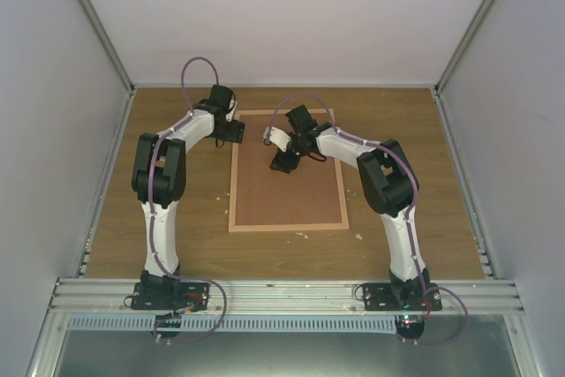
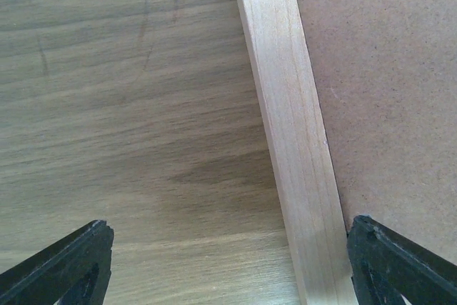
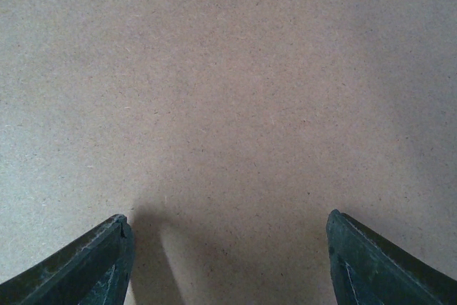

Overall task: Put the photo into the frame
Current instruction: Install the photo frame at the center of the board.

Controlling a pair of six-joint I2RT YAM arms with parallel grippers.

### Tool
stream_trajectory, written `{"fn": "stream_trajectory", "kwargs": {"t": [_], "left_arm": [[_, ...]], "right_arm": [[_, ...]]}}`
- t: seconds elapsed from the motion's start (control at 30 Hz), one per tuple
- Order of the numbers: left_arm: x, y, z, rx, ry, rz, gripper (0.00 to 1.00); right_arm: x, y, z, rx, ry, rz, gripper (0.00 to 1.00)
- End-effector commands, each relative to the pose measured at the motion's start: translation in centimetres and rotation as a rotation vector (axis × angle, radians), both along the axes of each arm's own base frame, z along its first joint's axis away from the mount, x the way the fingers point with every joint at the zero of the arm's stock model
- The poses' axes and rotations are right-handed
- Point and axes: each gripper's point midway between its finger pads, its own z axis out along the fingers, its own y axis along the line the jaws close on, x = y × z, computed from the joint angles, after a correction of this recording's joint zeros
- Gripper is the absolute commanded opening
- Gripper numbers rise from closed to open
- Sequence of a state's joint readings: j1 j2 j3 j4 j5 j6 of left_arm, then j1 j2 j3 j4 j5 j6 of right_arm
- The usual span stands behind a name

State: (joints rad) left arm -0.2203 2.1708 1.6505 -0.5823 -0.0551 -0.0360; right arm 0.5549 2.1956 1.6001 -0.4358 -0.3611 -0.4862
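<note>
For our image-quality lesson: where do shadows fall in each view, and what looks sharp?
Top external: even light, no glare on the table. Left wrist: the frame shows sharp grain; a dim patch darkens the table beside it. Right wrist: the right gripper throws a soft shadow on the backing board.

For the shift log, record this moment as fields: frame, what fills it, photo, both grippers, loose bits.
frame: thin light natural-wood rectangular frame, flat on the wooden table
inside frame: plain brown backing board fills the opening
photo: not visible in any view
left gripper: open, over the frame's left rail near its far corner
right gripper: open, over the backing board, holding nothing
loose bits: small white scraps on the table by the frame's near edge
</note>
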Motion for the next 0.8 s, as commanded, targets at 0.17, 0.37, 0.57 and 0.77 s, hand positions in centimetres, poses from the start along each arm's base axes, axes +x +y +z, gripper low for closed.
{"fn": "stream_trajectory", "kwargs": {"t": [0.17,0.37,0.57,0.77], "left_arm": [[-6.6,-3.3,-8.9,0.110,0.245,-0.130,0.91],[-7.2,-4.3,-9.3,0.147,0.247,-0.194,0.92],[-7.7,-5.4,-8.6,0.102,0.248,-0.237,0.93],[-7.8,-7.4,-6.3,-0.059,0.255,-0.291,0.95]], "right_arm": [[-0.6,-3.0,-5.9,-0.152,0.057,-0.036,0.74],[-0.6,-3.0,-5.9,-0.152,0.055,-0.037,0.74],[-0.6,-3.0,-6.0,-0.152,0.057,-0.039,0.73],[-0.6,-3.1,-6.0,-0.152,0.060,-0.040,0.74]]}}
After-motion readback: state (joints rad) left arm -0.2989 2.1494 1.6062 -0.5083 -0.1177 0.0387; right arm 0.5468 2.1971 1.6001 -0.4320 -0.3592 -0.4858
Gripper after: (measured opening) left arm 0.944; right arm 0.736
